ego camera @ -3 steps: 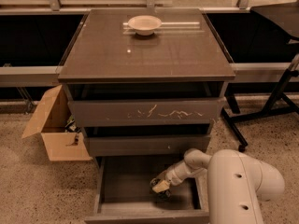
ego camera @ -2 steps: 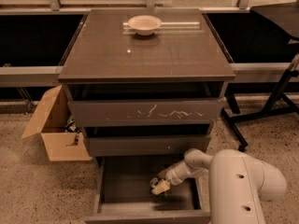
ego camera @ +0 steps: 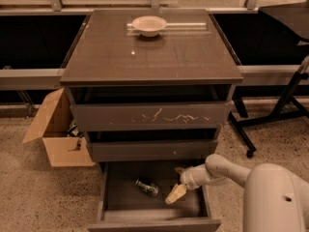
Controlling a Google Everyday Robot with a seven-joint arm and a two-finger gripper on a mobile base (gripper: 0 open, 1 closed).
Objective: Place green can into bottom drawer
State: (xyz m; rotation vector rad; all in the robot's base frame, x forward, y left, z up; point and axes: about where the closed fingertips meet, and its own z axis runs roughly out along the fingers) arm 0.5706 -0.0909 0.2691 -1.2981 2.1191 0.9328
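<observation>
Green can (ego camera: 147,187) lies on its side on the floor of the bottom drawer (ego camera: 154,223), left of centre, its long axis slanting toward the drawer's front right. The claw (ego camera: 175,185) hangs just right of it, spread apart and empty.

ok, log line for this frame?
green can: lying on bottom drawer floor | gripper: open, beside can, apart, inside drawer

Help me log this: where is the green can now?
The green can lies on the floor of the open bottom drawer, low in the camera view, just left of the gripper, apart from it.
</observation>
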